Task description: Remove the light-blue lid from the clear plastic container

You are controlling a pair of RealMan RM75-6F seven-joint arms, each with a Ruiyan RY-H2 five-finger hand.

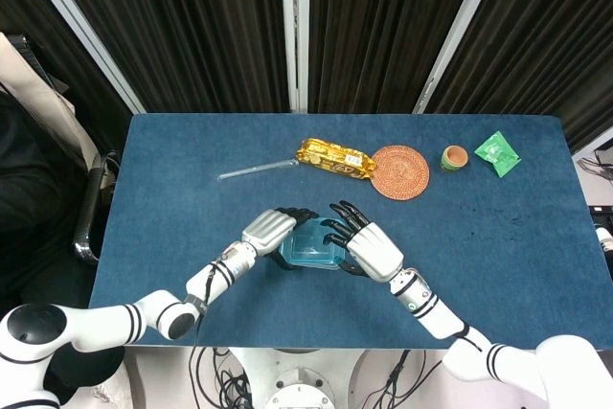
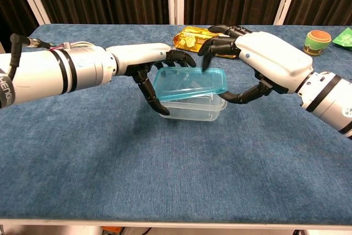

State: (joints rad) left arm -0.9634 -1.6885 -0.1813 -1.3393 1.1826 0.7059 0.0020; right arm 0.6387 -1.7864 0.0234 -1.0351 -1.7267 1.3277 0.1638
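Observation:
The clear plastic container (image 2: 197, 109) stands on the blue table near the front middle. Its light-blue lid (image 2: 190, 83) is raised off the rim and tilted, higher on the right. My right hand (image 2: 264, 59) holds the lid, fingers over its far edge and thumb under its right end. My left hand (image 2: 157, 64) grips the container's left side, fingers curled over the far rim and thumb down its near corner. From the head view, the lid (image 1: 311, 246) shows between the left hand (image 1: 271, 229) and the right hand (image 1: 369, 248); the container under it is mostly hidden.
A gold snack packet (image 1: 333, 158), a woven round coaster (image 1: 399, 171), a small brown-and-green cup (image 1: 454, 157) and a green packet (image 1: 497, 152) lie along the far side. A clear thin stick (image 1: 257, 170) lies left of the snack packet.

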